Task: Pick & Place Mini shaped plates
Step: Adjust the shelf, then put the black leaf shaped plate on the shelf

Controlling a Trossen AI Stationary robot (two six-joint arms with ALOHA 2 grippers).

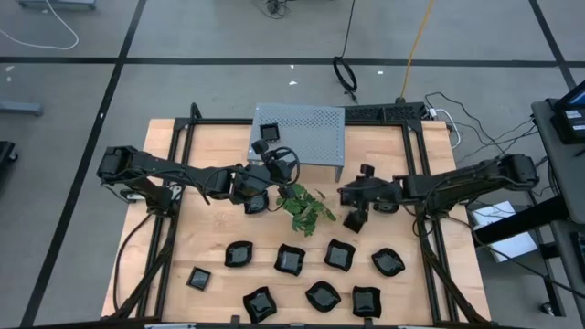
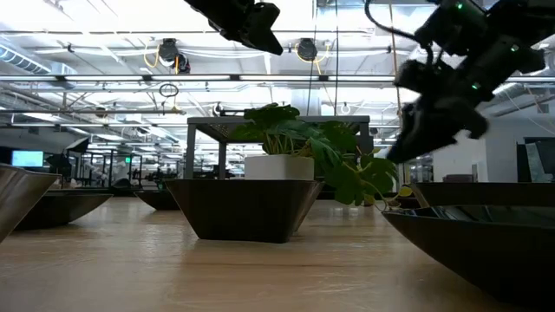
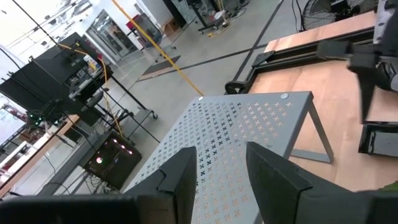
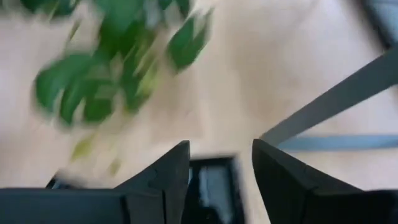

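Worktop: plates (image 1: 291,260), one on the shelf (image 1: 302,132); right gripper (image 4: 219,171) spread, left gripper (image 3: 221,168) spread, empty.

The desk (image 1: 210,146) is pale wood with a smooth, faintly shiny top. The mini shaped plates (image 1: 340,255) are glossy black, mirroring the light. The shelf (image 3: 249,140) is matt grey metal, punched with small crosses. The plant (image 1: 306,208) has smooth green leaves.

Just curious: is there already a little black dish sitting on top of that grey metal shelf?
Yes, one small black dish sits on the grey shelf.
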